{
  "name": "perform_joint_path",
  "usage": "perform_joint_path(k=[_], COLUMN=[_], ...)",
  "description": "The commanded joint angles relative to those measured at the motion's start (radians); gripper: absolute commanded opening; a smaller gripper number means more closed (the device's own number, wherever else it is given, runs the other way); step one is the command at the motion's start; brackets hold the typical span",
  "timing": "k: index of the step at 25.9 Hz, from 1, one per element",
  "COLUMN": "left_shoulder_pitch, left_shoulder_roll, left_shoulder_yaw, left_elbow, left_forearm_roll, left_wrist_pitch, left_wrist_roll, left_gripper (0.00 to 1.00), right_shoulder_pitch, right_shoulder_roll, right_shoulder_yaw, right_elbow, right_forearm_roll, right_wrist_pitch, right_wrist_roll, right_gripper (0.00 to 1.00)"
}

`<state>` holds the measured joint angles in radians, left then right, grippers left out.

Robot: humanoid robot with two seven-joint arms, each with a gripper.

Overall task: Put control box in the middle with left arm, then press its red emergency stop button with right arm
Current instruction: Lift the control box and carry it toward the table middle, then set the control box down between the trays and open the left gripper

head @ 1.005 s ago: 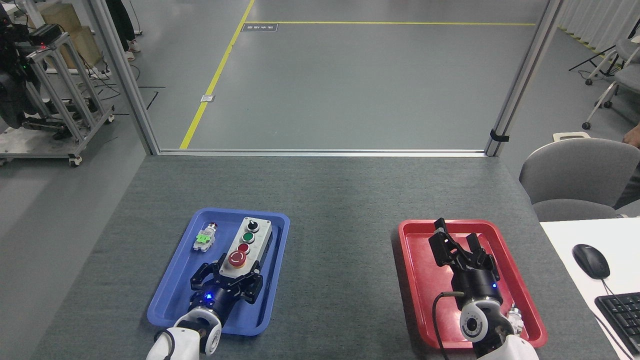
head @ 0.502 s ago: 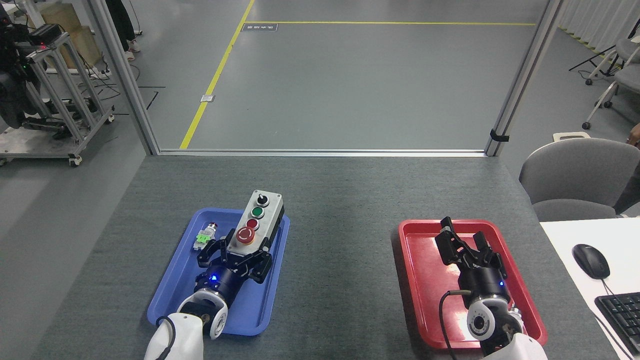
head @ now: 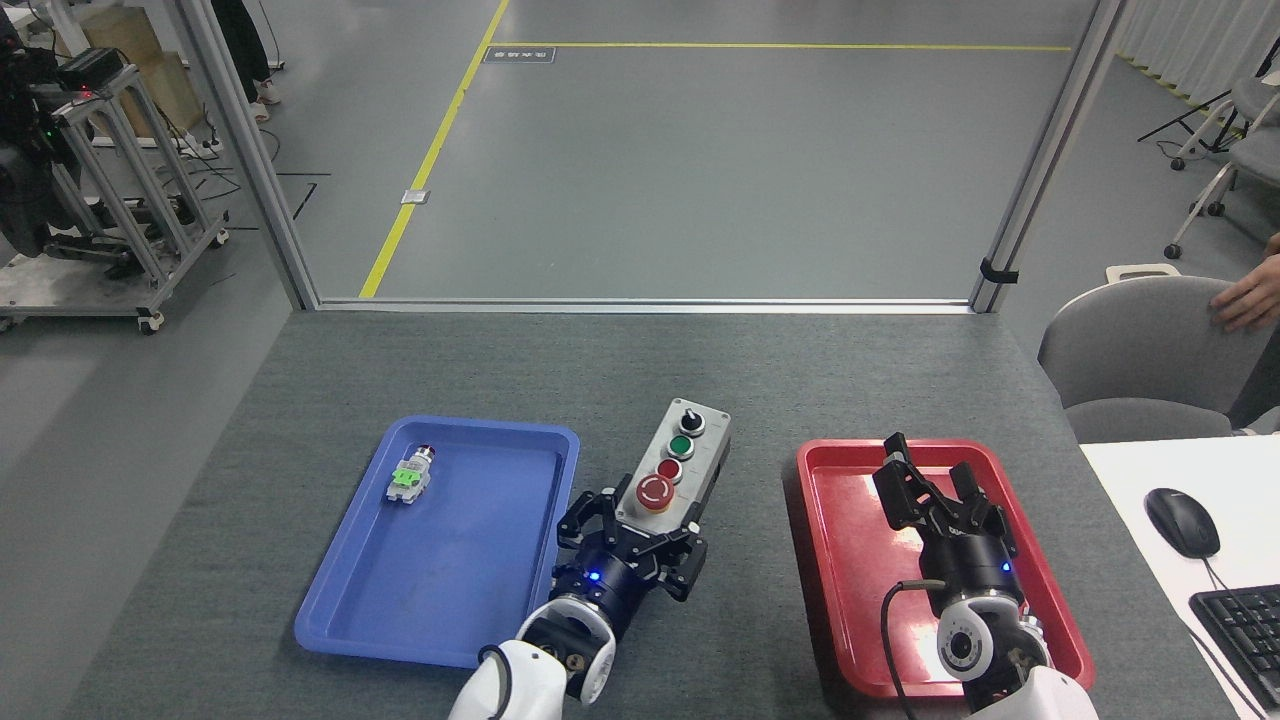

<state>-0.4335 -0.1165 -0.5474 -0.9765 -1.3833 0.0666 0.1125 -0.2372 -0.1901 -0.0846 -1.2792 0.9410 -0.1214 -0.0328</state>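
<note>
- Left tool has its fingers clamped around the near end of the control box; the grip sits just below the red emergency stop button
- Control box is over the bare grey tabletop, between the blue tray and the red tray, long axis pointing away from me and tilted slightly right
- The box base is not touching the felt but hanging above it
- Judgement: step in hand is the placement in the middle; the press is not yet started
- To do it well: lower straight down until the whole black base rests flat, then release the fingers without dragging the near end sideways
- Keep the box clear of both tray rims, so the right arm has free approach from its side
- Withdraw the left tool towards me after release; its fingers crowd the big red cap, and they would block a press from above
- Right tool hovers over the red tray, fingers partly spread, holding nothing
- Loose silver-and-green push-button lies in the blue tray; not part of this job
- Risk: a box released while tilted may rock, and the cap would shift off the press line
- A person's hand rests on the chair at far right, well apart from the work
</note>
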Motion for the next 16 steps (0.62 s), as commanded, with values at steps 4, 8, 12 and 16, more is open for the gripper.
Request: perform_joint_path(k=[4, 8, 12, 16], left_shoulder_pitch=[-0.022, -0.022, -0.022, -0.019], left_shoulder_roll=[-0.023, -0.023, -0.023, -0.022], left_shoulder_yaw=[-0.138, -0.157, -0.158, -0.157], left_elbow=[0.096, 0.125, 0.125, 0.122], left_forearm_roll=[0.000, 0.000, 0.000, -0.002], left_wrist_pitch=[0.065, 0.065, 0.065, 0.070], left_wrist_roll=[-0.002, -0.002, -0.004, -0.004], left_gripper=[0.00, 0.00, 0.03, 0.83], right_shoulder_pitch=[-0.001, -0.001, -0.001, -0.002], right_shoulder_roll=[0.000, -0.003, 0.003, 0.001], right_shoulder_yaw=[-0.001, 0.000, -0.001, 0.000], right_elbow=[0.001, 0.005, 0.005, 0.005], right_forearm_roll=[-0.002, -0.002, -0.001, 0.005], right_wrist_pitch=[-0.001, 0.000, 0.002, 0.002], right_wrist_roll=[-0.010, -0.010, -0.019, -0.018], right_gripper=[1.00, 1.00, 0.99, 0.99])
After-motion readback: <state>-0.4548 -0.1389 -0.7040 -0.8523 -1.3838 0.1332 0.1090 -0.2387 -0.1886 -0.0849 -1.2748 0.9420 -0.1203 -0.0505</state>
